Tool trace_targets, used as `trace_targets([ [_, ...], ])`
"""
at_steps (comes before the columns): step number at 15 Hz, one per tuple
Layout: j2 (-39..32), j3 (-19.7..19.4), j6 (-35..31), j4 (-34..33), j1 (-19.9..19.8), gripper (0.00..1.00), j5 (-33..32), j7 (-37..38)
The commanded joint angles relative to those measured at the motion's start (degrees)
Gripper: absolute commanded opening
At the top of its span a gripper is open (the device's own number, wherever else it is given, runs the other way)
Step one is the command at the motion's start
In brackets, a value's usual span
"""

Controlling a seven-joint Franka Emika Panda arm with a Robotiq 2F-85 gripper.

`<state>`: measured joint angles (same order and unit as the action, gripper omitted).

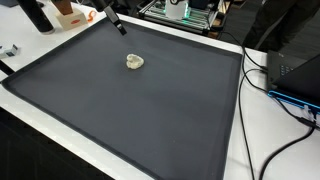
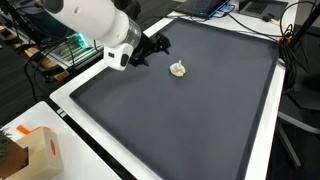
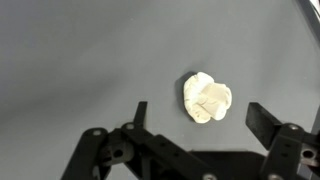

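A small crumpled off-white lump (image 1: 135,62) lies on the dark grey mat (image 1: 150,110); it also shows in the other exterior view (image 2: 179,69) and in the wrist view (image 3: 207,97). My gripper (image 2: 158,46) hovers above the mat, a short way from the lump, and is open and empty. In the wrist view the two black fingers (image 3: 200,115) stand wide apart with the lump between and just ahead of them, not touching. In an exterior view only the fingertips (image 1: 118,25) show at the top.
The mat sits on a white table (image 2: 70,100). A cardboard box (image 2: 35,150) stands at a table corner. Cables and a black device (image 1: 290,80) lie beside the mat. Equipment racks (image 1: 180,12) stand behind the table.
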<state>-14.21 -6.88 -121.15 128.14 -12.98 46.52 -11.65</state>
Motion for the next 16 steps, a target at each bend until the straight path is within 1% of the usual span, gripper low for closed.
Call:
trace_targets([
  [1, -3.43, -0.53, 2.66, -0.99, -1.38, 1.00, 2.84, -3.26],
  [9, -9.27, -0.48, 5.70, -3.83, -2.94, 1.00, 3.95, -3.90],
  [14, -11.97, -0.41, 7.77, -6.80, -3.03, 1.00, 3.79, -1.72],
  [16, -12.98, -0.47, 8.82, -8.30, -2.84, 1.00, 3.53, 0.30],
])
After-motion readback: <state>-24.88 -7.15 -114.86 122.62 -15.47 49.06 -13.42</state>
